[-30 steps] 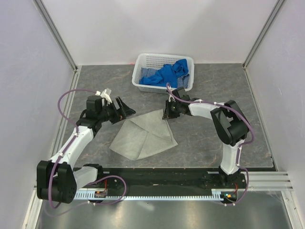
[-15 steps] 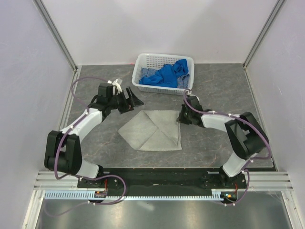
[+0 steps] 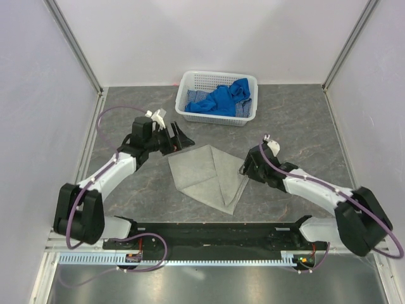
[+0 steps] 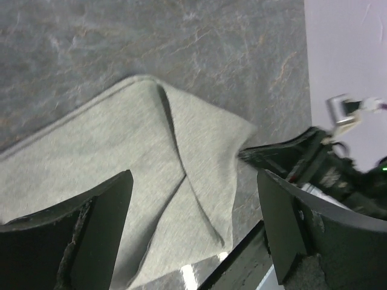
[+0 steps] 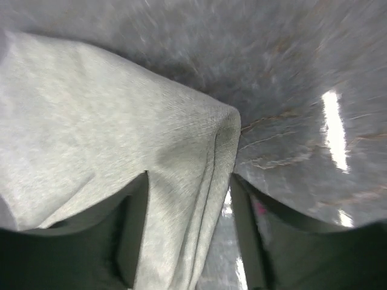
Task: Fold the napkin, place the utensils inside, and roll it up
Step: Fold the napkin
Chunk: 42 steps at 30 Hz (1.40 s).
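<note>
The napkin (image 3: 209,174) lies folded on the dark table, a grey-beige pointed shape with creases. In the left wrist view the napkin (image 4: 121,157) fills the lower left. My left gripper (image 3: 180,138) hovers open by its far left corner, and nothing sits between its fingers (image 4: 195,175). My right gripper (image 3: 245,168) is at the napkin's right corner. Its fingers stand apart around a bunched fold of the napkin (image 5: 91,121), with a strip of table showing beside the right finger (image 5: 188,178). The utensils are out of view.
A white basket (image 3: 187,95) with bright blue cloths (image 3: 221,98) stands at the back centre. Metal rails and pale walls bound the table on both sides. The right arm's wrist (image 4: 308,157) shows in the left wrist view beyond the napkin.
The right arm has swung toward the near right, dragging the napkin's corner, and its jaws have opened from shut. The napkin has shifted and turned. The left gripper has moved slightly right, still open.
</note>
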Available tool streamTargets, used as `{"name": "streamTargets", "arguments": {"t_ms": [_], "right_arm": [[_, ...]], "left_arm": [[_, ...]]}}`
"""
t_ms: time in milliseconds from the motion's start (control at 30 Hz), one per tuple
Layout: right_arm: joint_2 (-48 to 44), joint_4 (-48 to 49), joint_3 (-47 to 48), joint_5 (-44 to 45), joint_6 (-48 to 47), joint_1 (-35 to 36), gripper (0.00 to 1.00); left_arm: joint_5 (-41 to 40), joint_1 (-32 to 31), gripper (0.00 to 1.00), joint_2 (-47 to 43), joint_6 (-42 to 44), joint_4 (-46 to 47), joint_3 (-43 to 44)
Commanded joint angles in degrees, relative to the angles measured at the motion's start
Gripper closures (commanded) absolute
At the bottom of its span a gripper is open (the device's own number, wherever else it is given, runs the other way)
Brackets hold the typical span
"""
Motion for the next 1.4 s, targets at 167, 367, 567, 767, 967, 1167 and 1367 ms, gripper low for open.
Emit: {"name": "streamTargets", "arguments": {"t_ms": [167,367,567,767,967,1167,1367], "right_arm": [[-3.1,-13.82,18.53,-0.96,-19.73,-5.89,0.26],[11.48,-11.16,28.28,-11.72,-35.64,-8.55,0.25],[20.02,-9.5,31.72,-19.89,-40.57,-9.08,0.27],[26.17,-8.27,31.02,-24.37,-41.11,-9.87,0.29],[28.81,-7.83,29.7,-28.07,-40.49,-11.01,0.42],[28.81,-8.96,27.77,-29.65,-38.83,-11.19,0.65],[27.59,-8.97,22.95,-31.59,-35.31,-11.28,0.96]], "left_arm": [[-13.12,0.72,0.12,-17.88,2.37,-9.98,-14.77],[-12.86,0.72,0.16,-18.34,0.96,-12.71,-20.31],[-12.16,0.72,0.21,-18.43,-0.09,-13.6,-22.96],[-8.03,0.45,0.28,-14.04,-0.36,-10.52,-23.58],[-4.34,0.1,0.37,-6.67,-0.62,-5.09,-23.58],[-0.39,0.1,0.7,-0.24,-3.17,4.12,-23.58],[-4.24,0.28,0.85,4.6,-1.68,4.43,-15.86]]}}
